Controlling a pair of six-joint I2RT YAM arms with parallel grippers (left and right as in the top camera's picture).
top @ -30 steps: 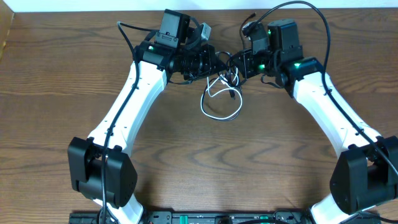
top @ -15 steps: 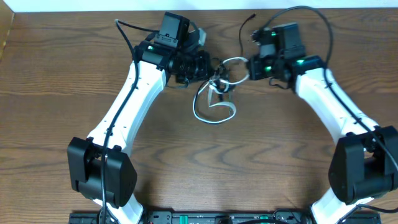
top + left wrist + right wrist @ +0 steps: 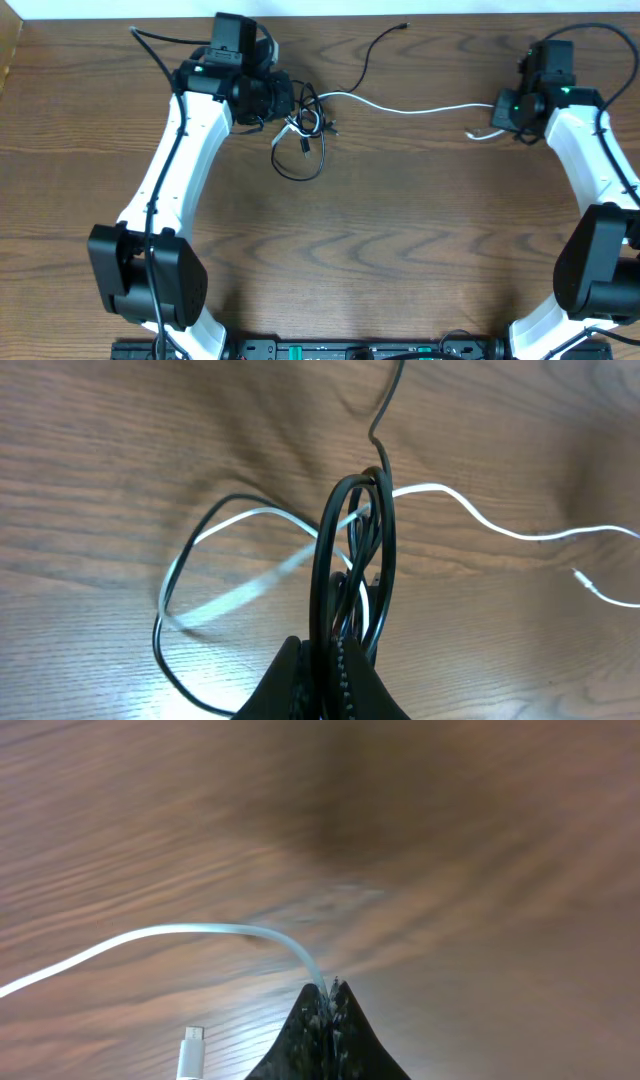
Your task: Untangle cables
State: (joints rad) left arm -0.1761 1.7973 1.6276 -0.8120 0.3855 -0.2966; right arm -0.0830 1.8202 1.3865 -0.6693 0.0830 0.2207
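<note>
1. Desk (image 3: 400, 250): brown wood grain. Both cables are held over it, and nothing else lies on it in any view.

2. Arms: my left arm (image 3: 180, 150) reaches to just left of the desk's middle and my right arm (image 3: 590, 160) to the far right. They are well apart.

3. White cable (image 3: 420, 108): drawn out in a long shallow line between my two claws, so its long axis runs left to right across the desk. In the left wrist view its near end passes through the black loops.

4. Black cable (image 3: 388, 550): bunched in several loops just beside my left claw. One loop hangs toward me and one tail trails off to the far edge.

5. Left claw (image 3: 325, 655): clamped shut on the black loops.

6. Right claw (image 3: 328, 990): pinched shut on the white cable, a little way in from its plug (image 3: 190, 1045), which hangs free in the air just beside the claw.

7. Governing relation: the tangle sits at my left claw and far from my right, so the left arm is the nearer. In my judgement the white line must be drawn out along its own axis, away from the loops, to come free.

8. Markings: no brand, label or writing can be read on the cables, plug or arms.
</note>
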